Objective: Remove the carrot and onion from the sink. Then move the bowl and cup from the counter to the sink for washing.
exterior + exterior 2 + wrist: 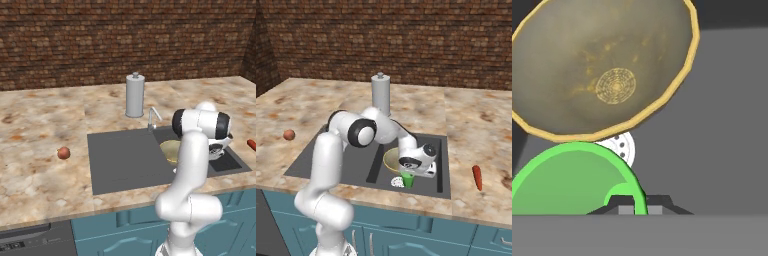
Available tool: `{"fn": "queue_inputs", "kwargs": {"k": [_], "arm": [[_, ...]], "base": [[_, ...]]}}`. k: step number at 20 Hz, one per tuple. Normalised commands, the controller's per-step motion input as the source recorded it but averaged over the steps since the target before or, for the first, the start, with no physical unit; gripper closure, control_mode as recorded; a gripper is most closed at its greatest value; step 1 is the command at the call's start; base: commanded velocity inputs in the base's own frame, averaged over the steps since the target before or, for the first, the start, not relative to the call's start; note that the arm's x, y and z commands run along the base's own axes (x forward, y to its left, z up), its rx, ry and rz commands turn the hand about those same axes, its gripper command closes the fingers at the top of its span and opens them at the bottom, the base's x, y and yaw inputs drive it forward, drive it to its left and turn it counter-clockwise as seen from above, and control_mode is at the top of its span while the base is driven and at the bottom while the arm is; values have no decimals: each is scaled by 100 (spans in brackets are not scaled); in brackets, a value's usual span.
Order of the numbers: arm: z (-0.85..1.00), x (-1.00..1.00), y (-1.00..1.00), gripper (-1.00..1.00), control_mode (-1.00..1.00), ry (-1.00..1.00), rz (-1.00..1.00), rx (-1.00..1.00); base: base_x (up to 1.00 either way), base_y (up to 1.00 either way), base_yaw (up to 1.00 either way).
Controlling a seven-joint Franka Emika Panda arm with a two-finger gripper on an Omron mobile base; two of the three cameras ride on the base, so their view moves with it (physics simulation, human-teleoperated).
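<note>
Green cup right up against the hand camera, its rim curving across the lower left of that view, and the pincer is pressed together on that rim, one dark fingertip either side of the thin green wall. So the cup is in hand, and it hangs low inside the sink, over the deeper basin at the sink's right end. From the right base view the cup dangles straight below the pincer, just beside the white drain. That is the relation that counts now: the cup sits directly under the hand with the basin floor close beneath it, so I judge the next move to be a short lowering and a release, nothing sideways. Watch the bowl, though: the olive-yellow bowl already lies in the basin, on the faucet side of the cup, and in the hand view its pale rim comes very near the cup's rim; I cannot tell whether they touch. Any drift toward the faucet would likely knock the two together. Both vegetables are out of the sink: the onion rests on the desk well to the sink's left, the carrot on the desk to the sink's right, pointing roughly front to back. By my reading this is the closing step.
</note>
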Motion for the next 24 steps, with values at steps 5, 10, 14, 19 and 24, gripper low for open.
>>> {"fn": "queue_inputs", "kwargs": {"k": [5,10,14,19,24], "arm": [[-23,18,-14,100,-100,0,0,0],[-25,16,-14,100,-100,0,0,0],[-26,16,-13,100,-100,0,0,0],[-28,15,-9,100,-100,0,0,0],[-26,8,-5,100,-100,-1,0,0]], "base": [[0,0,0],[0,0,0],[0,0,0],[0,0,0],[0,0,0]]}}
